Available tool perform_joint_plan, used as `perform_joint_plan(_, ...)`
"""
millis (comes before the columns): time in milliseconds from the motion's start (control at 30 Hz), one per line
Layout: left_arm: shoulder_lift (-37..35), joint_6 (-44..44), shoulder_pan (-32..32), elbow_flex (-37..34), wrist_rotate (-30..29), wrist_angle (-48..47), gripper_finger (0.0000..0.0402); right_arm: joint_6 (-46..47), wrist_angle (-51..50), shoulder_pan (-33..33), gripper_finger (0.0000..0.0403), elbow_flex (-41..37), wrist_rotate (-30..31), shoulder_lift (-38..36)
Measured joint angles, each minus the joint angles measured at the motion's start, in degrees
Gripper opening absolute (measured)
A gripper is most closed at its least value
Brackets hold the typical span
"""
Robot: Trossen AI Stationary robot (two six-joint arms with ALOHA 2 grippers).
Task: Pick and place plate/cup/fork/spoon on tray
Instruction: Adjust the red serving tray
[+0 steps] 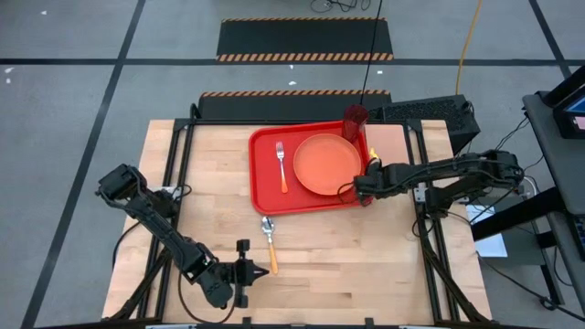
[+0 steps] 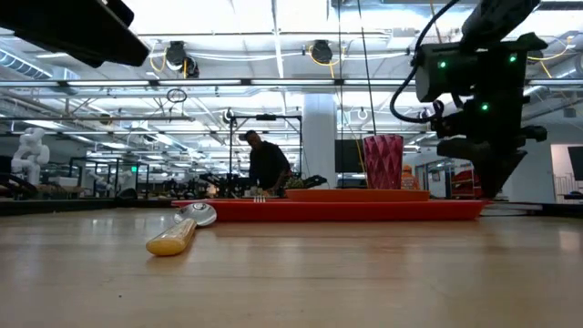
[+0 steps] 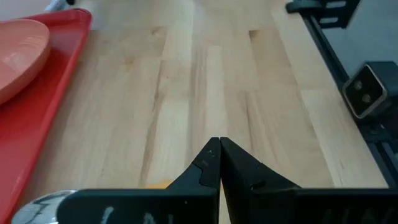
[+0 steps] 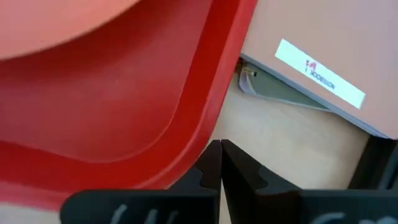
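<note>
On the near-centre worktop (image 1: 347,256), just off the near left corner of the tray (image 1: 260,196), lies the spoon (image 1: 270,242): the only tableware not yet loaded. Its long axis runs near-to-far, silver bowl toward the tray, orange-yellow handle toward the near edge. The left gripper (image 1: 245,272) sits just to the near left of the handle, jaws pressed together, holding nothing. The spoon's bowl is at the edge of the left wrist view, off to the side of the jaws and not between them. So the left arm is clearly the nearer one, and I'd judge it needs to open and shift right onto the handle, closing across the axis.

The right gripper (image 1: 358,187) rests at the tray's near right corner beside the plate (image 1: 326,164), jaws also shut and empty, well apart from the spoon.

Already on the tray: the plate, the fork (image 1: 282,164) on its left, the cup (image 1: 356,122) at the far right corner.

The surface is smooth pale wood planks, flat. Behind the table is a lit lab with a person (image 2: 267,164) standing far off.
</note>
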Motion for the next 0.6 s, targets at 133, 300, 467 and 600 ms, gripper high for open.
perform_joint_plan(133, 0.0, -0.7, 0.2, 0.0, -1.4, -0.2, 0.0017, -1.4, 0.3, -2.4, 0.0000, -1.2, 0.0, 0.0)
perform_joint_plan(300, 0.0, 0.3, 0.4, 0.0, -1.4, -0.2, 0.0020, -2.4, 3.7, -4.4, 0.0000, -3.2, -0.2, 0.0)
perform_joint_plan(467, 0.0, 0.5, 0.8, 0.0, -1.5, -1.2, 0.0021, -3.0, 9.3, -4.7, 0.0000, -5.4, -0.3, 0.0)
perform_joint_plan(600, 0.0, 0.7, 1.5, 0.0, -1.5, -2.3, 0.0021, -4.0, 11.8, -4.7, 0.0000, -5.7, -0.6, 0.0)
